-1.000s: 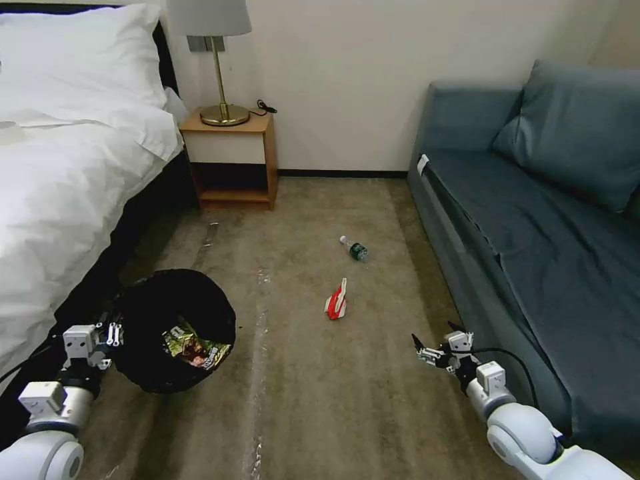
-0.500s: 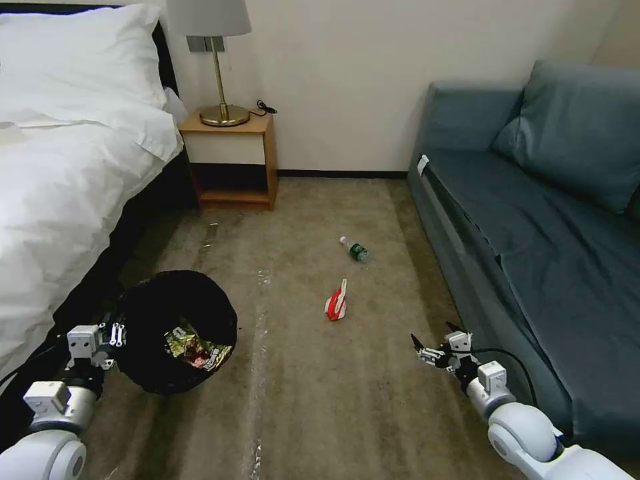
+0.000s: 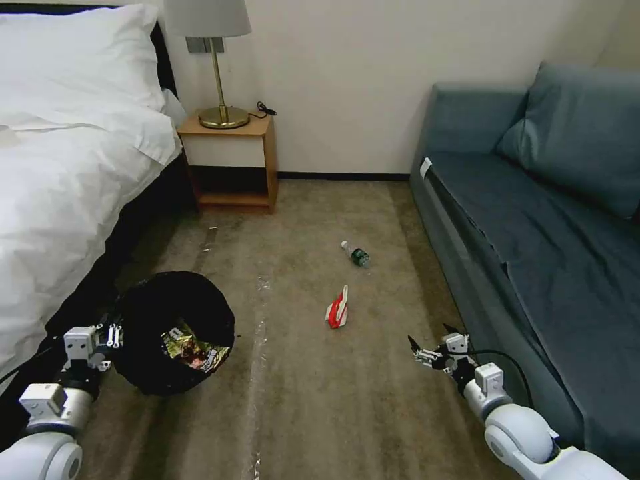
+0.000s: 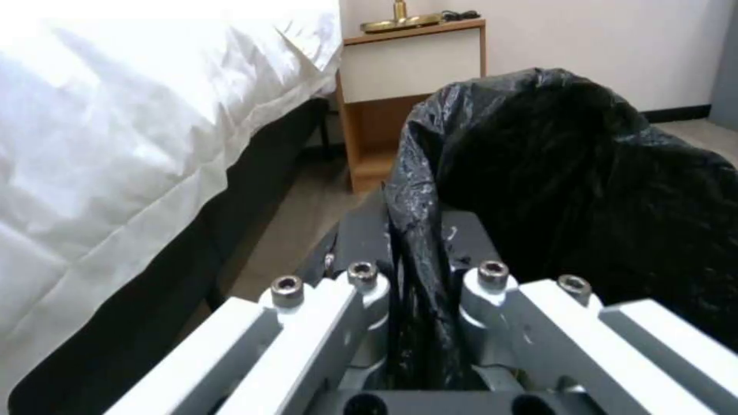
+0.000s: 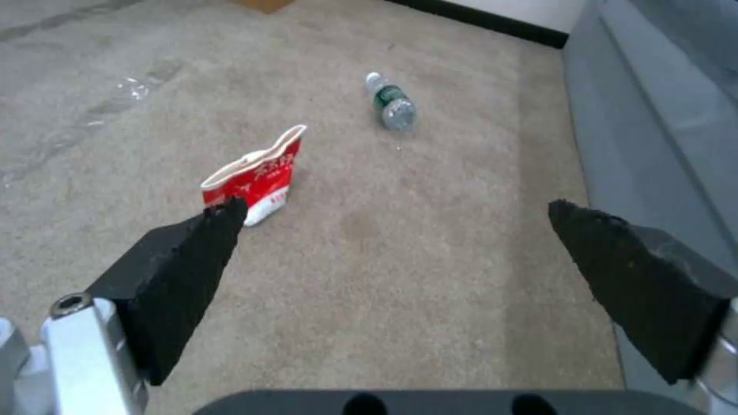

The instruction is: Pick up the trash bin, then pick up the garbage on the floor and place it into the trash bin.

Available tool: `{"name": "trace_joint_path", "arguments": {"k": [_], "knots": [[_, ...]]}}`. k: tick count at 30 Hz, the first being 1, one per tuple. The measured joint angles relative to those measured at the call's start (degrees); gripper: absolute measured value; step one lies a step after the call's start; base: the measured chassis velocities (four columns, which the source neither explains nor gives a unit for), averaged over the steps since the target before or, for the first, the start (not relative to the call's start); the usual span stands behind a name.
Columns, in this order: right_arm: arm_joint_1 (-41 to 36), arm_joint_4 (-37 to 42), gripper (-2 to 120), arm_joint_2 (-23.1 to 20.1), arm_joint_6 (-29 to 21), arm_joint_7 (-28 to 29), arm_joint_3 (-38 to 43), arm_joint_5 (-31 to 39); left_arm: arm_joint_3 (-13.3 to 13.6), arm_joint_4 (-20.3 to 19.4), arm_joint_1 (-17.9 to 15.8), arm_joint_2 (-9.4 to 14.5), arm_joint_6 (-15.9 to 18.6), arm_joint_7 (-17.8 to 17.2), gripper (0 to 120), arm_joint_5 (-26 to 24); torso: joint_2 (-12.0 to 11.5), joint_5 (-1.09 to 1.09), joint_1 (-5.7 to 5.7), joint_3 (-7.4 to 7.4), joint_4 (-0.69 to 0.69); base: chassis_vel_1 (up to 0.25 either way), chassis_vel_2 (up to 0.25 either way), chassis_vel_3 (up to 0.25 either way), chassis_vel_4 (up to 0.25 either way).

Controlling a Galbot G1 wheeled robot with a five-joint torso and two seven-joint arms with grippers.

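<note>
Carpet between bed and sofa carries the red-and-white packet (image 3: 337,308) and bottle (image 3: 356,254), mid-floor. Left pincer (image 3: 111,335) clenches only the bagged rim of the trash bin (image 3: 175,331); liner could slip. Right pincer (image 3: 433,347) hangs released near the sofa-side edge; the limp packet may skid.

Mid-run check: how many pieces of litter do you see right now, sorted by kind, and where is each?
Bottles: 1, the small bottle lying on the carpet.
Packets: 1, the red-and-white packet on the carpet.
Wrappers: 1, the wrapper inside the trash bin.
Total: 3.
</note>
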Motion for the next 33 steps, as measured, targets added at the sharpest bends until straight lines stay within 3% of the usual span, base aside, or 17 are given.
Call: {"name": "trace_joint_path", "arguments": {"k": [33], "knots": [[-1.26,1.0,100,0.72,-0.24,-0.03,-0.15,-1.01,-1.37,-0.15,1.81,0.18,-1.36,1.27,7,-0.14,0.0,0.0,0.0,0.0,0.0,-0.063,0.063,0.06,-0.061]]}}
